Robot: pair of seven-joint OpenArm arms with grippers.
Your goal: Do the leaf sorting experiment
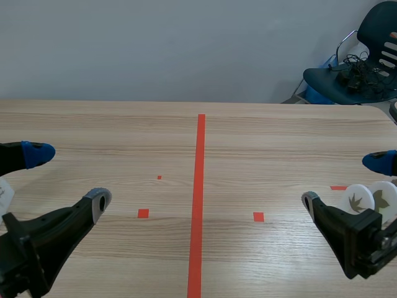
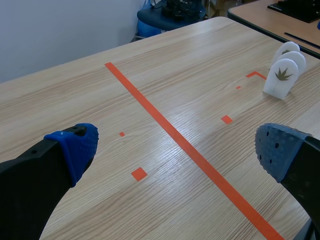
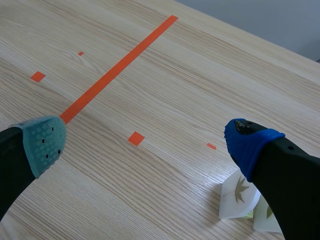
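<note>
Several white round-topped leaf cards stand upright in a row at the table's right side, each printed with a brownish-green leaf. They show far ahead of my left gripper as cards, and under the blue finger of my right gripper as cards. Both grippers are open with nothing between their fingers. My left gripper hovers well above the table's left, my right gripper well above its right, beside the cards. A scrap of another white card peeks out at the far left edge.
A wooden table carries an orange-red tape line down its middle. A dark chair with cables on it stands past the far right corner. A second table edge lies beyond the first one.
</note>
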